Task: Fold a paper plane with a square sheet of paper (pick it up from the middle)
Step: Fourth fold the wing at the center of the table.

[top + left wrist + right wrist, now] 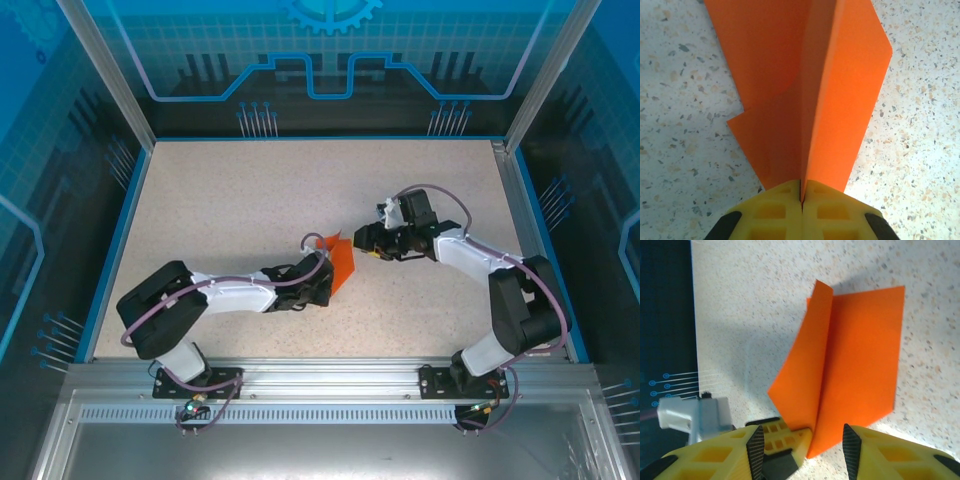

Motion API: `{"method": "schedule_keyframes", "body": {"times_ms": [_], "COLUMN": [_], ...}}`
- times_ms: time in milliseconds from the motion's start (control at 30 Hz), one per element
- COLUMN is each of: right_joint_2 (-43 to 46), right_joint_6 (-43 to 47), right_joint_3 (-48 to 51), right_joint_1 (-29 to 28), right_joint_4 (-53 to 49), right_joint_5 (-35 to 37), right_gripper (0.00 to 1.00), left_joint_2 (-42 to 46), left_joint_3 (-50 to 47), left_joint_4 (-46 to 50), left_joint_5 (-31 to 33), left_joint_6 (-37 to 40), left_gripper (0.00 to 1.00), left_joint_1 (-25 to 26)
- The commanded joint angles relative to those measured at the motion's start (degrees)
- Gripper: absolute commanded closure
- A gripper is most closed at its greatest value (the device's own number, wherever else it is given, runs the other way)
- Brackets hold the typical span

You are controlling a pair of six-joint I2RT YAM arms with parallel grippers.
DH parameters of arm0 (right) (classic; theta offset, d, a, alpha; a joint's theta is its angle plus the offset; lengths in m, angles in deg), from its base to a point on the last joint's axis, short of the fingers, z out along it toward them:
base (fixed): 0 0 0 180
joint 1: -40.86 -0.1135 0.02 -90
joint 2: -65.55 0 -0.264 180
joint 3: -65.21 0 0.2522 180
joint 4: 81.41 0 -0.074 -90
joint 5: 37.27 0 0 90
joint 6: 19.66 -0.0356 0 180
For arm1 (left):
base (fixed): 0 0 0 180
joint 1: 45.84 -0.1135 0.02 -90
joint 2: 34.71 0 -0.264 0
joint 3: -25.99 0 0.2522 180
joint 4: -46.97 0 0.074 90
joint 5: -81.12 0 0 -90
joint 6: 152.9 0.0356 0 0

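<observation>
While left fingers (775,212) pinch narrow end, paper plane (830,100) widens away

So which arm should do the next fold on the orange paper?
Probably the right. The left gripper is shut on the crease of the orange paper, busy holding it. The right gripper is open, facing the paper's free edge.

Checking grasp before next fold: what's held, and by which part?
Left gripper pinches the folded orange paper at its narrow end, on the centre crease. Right gripper is open, holding nothing.

Bright, even overhead light; the paper plane (860,350) casts a soft shadow.
</observation>
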Motion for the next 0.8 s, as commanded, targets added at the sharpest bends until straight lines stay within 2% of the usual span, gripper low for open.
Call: {"method": "schedule_keyframes", "body": {"times_ms": [0, 167, 467, 767], "right_joint_2": [1.39, 1.27, -1.06, -4.87], "right_joint_6": [-0.46, -1.38, -3.23, -6.73], "right_joint_3": [2.05, 2.45, 2.41, 1.71], "right_joint_1": [-0.63, -2.68, -7.69, -12.56], "right_joint_4": [-0.61, 0.46, 3.76, 9.42], "right_joint_5": [0.27, 0.94, 1.91, 0.33], "right_gripper": [0.52, 0.55, 0.81, 0.89], "left_joint_2": [2.09, 2.1, 0.62, -1.24], "left_joint_3": [-2.43, -4.39, -7.0, -8.31], "left_joint_4": [-5.6, -9.33, -15.31, -19.45], "left_joint_5": [-7.03, -13.41, -22.19, -28.92], "left_joint_6": [-0.52, -0.53, -1.18, -1.42], "left_gripper": [0.98, 0.97, 0.96, 0.97], "left_joint_1": [-1.47, -4.17, -8.19, -11.37]}}
